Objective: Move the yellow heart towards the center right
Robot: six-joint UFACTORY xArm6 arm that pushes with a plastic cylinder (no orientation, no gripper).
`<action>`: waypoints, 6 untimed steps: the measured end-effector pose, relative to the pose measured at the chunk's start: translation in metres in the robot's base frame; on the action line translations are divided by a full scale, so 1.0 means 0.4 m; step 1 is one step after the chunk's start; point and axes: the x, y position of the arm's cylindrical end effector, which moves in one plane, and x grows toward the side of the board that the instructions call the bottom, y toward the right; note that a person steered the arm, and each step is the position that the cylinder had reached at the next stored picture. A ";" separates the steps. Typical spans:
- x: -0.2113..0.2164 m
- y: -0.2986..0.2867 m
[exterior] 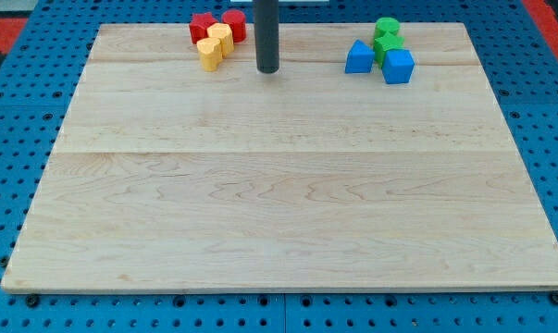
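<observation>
A yellow heart (221, 37) sits near the view's top left of centre on the wooden board (279, 185). It touches a second yellow block (209, 54) just above it. Two red blocks, one (202, 26) and another (234, 23), stand right behind them. My tip (267, 70) is down on the board a short way to the right of the yellow blocks, not touching them. The rod rises straight out of the view's top.
A blue triangular block (358, 58) and a blue cube (398, 67) sit at the view's top right, with two green blocks, one (387, 28) and another (386, 46), behind them. Blue perforated table (19, 111) surrounds the board.
</observation>
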 end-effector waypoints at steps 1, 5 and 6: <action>-0.143 0.055; -0.125 -0.299; -0.059 -0.326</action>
